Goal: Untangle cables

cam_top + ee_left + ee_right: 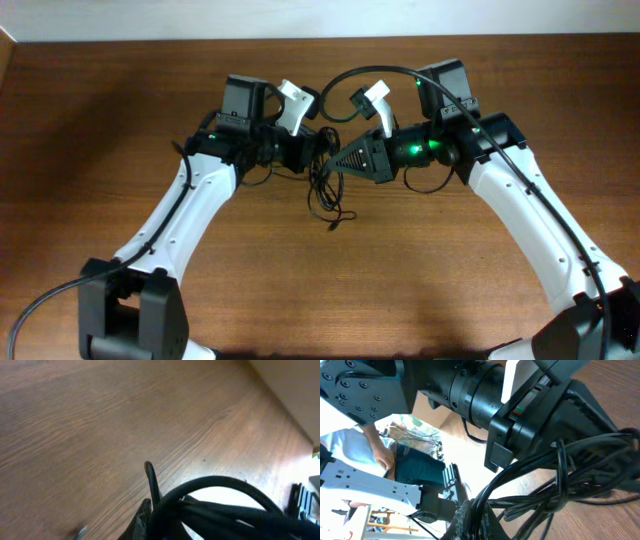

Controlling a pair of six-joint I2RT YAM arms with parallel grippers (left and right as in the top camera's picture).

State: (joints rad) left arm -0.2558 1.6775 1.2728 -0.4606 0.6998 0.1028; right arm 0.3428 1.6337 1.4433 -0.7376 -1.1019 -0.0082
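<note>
Brown wood-grain table [420, 270] meets a pale wall [300, 15]; left gripper [308, 152] and right gripper [341, 160] clench the cables [324, 196]

Blurred cables [215, 480] at bottom edge

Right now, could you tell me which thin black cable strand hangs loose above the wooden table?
The thin black strand trailing lowest in the overhead view, tip hanging above the brown wooden table; the other cables are bunched in one tangle.
</note>
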